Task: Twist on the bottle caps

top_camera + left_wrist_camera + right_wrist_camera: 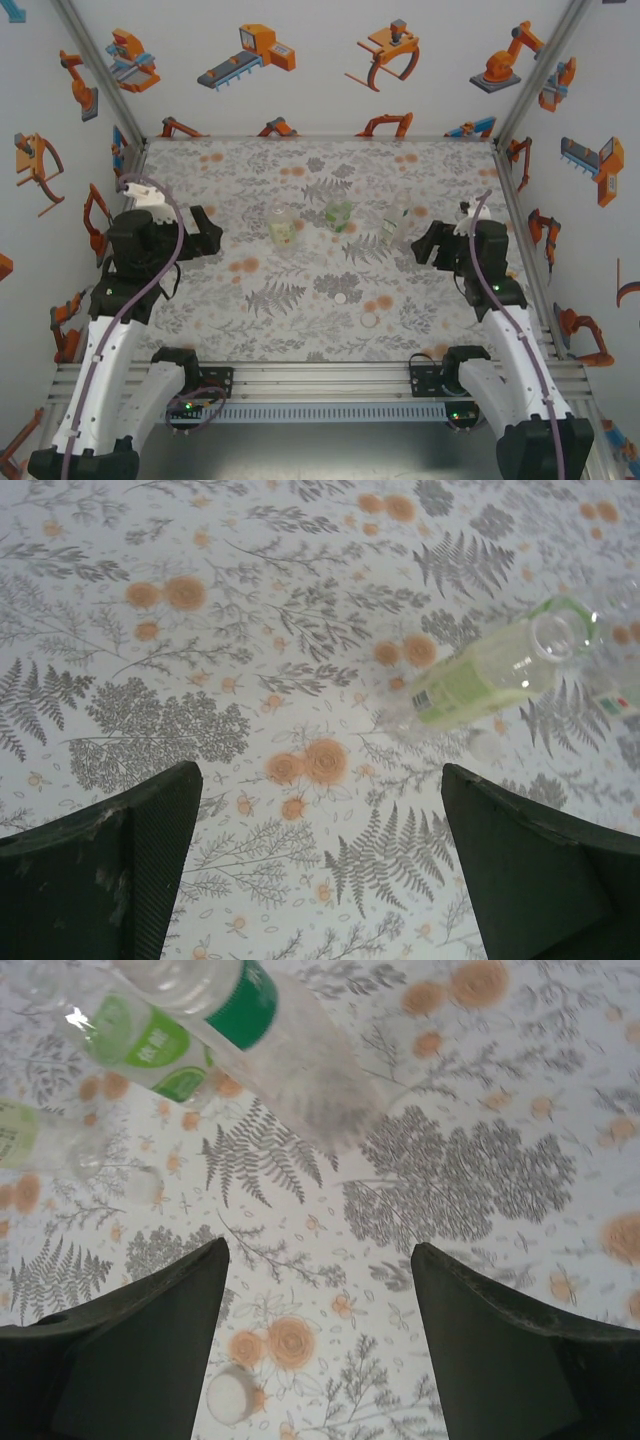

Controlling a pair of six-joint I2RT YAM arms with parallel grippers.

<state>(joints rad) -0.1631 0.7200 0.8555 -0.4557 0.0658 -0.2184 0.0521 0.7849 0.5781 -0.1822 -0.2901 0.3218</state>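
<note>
My right claw (320, 1248) hangs released, nothing between its jaws — the white cap (232, 1396) near it looks light, stiff and slippery, so I'd pinch it across its rim.

The desk (300, 345) lies under a pale mat (250, 165) printed with grey ferns and orange blossoms; white walls (330, 100) enclose it on three sides, scattered with orange and grey robot cartoons (253, 52); silver metal posts (100, 70) run up the corners; ribbed aluminium rails (320, 378) cross the near edge; the light is soft and even.
</note>
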